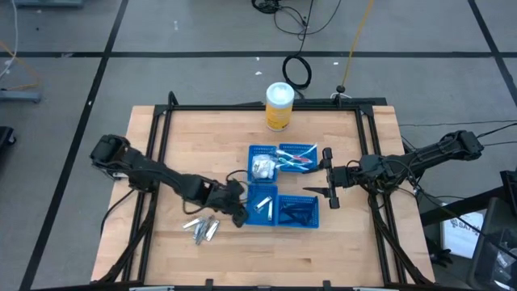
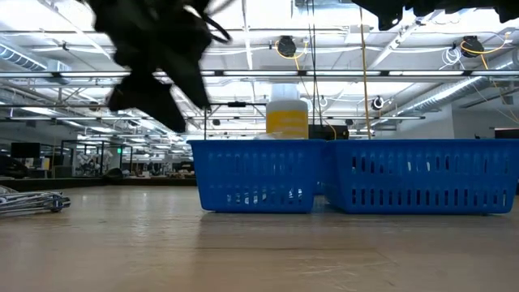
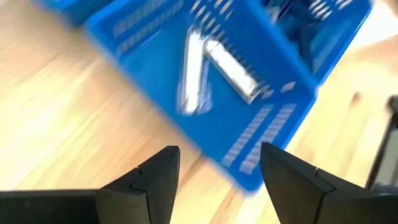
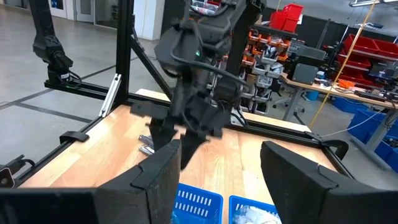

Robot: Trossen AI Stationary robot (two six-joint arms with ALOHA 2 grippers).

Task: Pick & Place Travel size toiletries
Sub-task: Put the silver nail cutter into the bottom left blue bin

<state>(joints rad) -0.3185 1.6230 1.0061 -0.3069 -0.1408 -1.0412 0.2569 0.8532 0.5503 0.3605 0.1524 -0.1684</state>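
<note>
the left gripper, fingers wide and empty, hangs beside the blue tray holding silvery tubes, lower centre; right gripper gapes empty.

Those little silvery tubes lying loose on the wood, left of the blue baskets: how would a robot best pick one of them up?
Probably from straight above. The silvery tubes lie flat on the table in a close, fanned bunch, so an outer one is easiest. Jaws should span its narrow width, near mid-length. The left gripper hangs nearest, jaws open and empty, by the blue basket.
</note>
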